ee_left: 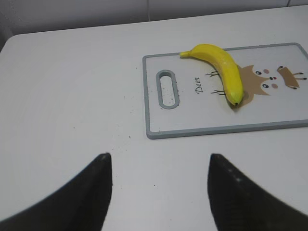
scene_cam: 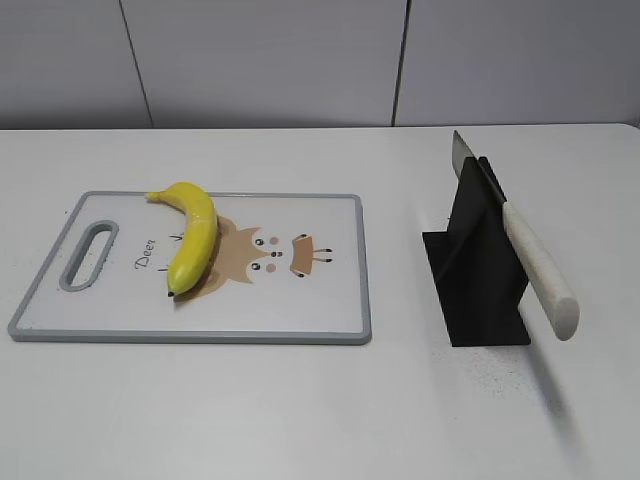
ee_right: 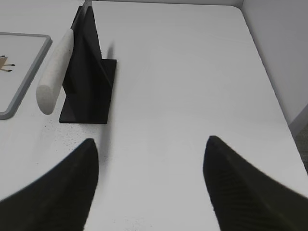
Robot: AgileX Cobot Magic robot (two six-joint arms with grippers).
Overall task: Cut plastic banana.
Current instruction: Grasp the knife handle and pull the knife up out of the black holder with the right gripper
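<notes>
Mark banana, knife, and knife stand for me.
banana (scene_cam: 194,235): exterior view, mid-body on its yellow skin.
knife (scene_cam: 538,270): exterior view, middle of the white handle.
stand (scene_cam: 478,270): exterior view, black upright face left of the handle.

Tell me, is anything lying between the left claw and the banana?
Nothing visible does. The left gripper is open over bare table, and the banana lies uncovered on the cutting board beyond it.
</notes>
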